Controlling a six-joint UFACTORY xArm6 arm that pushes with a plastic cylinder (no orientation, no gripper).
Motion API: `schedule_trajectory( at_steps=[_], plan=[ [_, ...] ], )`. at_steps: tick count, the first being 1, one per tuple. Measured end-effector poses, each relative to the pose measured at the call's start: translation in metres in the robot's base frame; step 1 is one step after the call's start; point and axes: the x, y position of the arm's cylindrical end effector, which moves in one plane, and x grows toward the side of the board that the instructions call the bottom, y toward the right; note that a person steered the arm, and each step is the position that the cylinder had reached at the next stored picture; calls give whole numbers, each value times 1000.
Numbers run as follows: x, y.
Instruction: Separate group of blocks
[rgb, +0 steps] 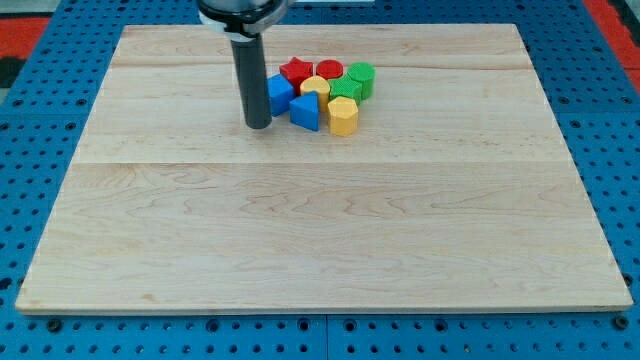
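A tight cluster of blocks sits near the view's top centre of the wooden board (320, 220). It holds a red star (295, 71), a red cylinder (329, 70), a green block (360, 77), a second green block (346, 89), a yellow block (315, 87), a yellow hexagon (343, 116), a blue block (279, 93) and a blue triangle (306, 112). My tip (258, 126) rests on the board just left of the cluster, beside the blue block and close to the blue triangle.
The board lies on a blue perforated table (40, 120). The rod's dark mount (240, 12) hangs over the board's top edge.
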Motion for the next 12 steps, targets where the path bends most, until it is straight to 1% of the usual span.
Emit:
schedule_trajectory(
  at_steps=[1, 2, 4, 6, 8, 10, 12],
  plan=[
    [-20, -15],
    [-40, -14],
    [-52, 6],
    [-53, 50],
    [-54, 66],
    [-54, 111],
    [-60, 141]
  ],
)
